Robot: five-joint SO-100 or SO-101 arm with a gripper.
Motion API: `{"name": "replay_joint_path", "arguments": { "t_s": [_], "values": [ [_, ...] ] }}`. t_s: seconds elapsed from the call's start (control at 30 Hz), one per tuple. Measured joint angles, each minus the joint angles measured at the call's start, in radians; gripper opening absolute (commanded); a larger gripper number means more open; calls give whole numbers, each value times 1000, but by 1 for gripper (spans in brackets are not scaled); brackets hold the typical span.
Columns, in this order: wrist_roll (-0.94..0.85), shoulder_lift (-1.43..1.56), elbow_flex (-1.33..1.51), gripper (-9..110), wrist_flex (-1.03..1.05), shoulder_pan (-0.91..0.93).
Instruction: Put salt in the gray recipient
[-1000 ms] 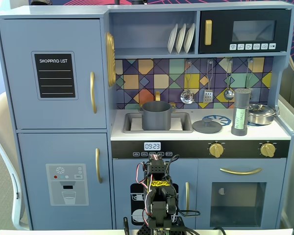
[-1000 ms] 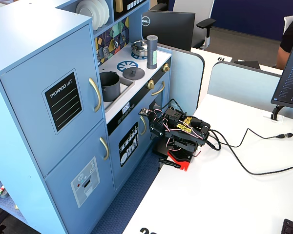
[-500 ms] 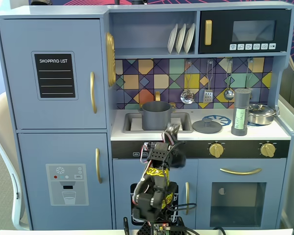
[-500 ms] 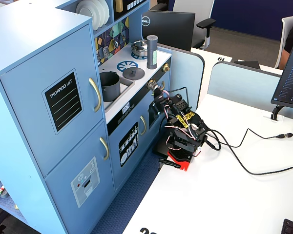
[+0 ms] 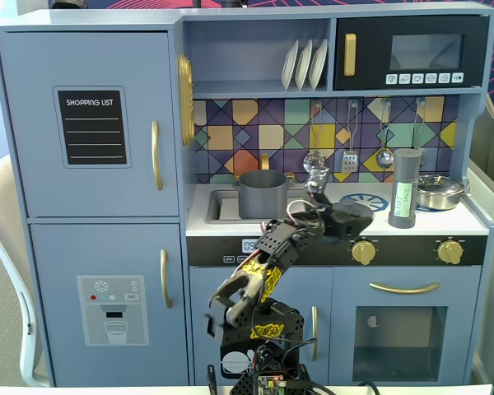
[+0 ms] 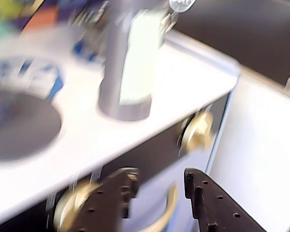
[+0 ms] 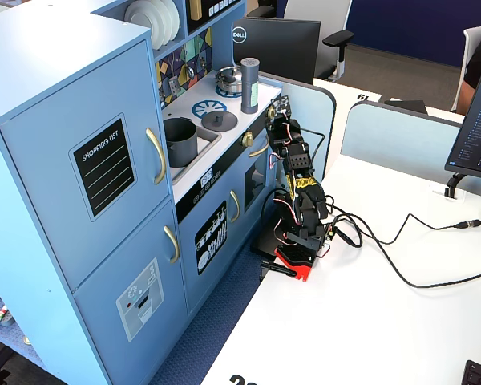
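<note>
The salt [image 5: 404, 188] is a tall grey shaker with a pale green label, upright on the counter's right side; it also shows as the salt [image 7: 249, 85] and, blurred, as the salt [image 6: 130, 63]. The gray recipient [image 5: 262, 194] stands in the sink, seen from the side as the gray recipient [image 7: 181, 141]. My gripper [image 5: 350, 220] hangs at the counter's front edge, left of and below the salt, apart from it. In the wrist view the gripper [image 6: 157, 178] is open with nothing between its fingers [image 6: 208, 198].
A flat grey lid [image 7: 217, 120] lies on the counter between pot and salt. A shiny steel pan [image 5: 439, 191] sits right of the salt. Gold knobs [image 6: 198, 130] line the front panel below the counter edge. Utensils [image 5: 350, 156] hang on the backsplash.
The arm has unfolded from its low pose at the base, rising and reaching right to the counter's front edge near the salt.
</note>
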Motion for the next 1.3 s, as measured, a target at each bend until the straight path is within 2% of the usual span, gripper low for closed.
{"name": "replay_joint_path", "arguments": {
  "t_s": [0.1,0.3,0.63,1.3],
  "values": [
    [37,-31,0,20,-86,0],
    [75,-127,0,35,-253,0],
    [83,-387,-123,47,-442,0],
    [92,-923,-491,48,-594,0]
  ]
}}
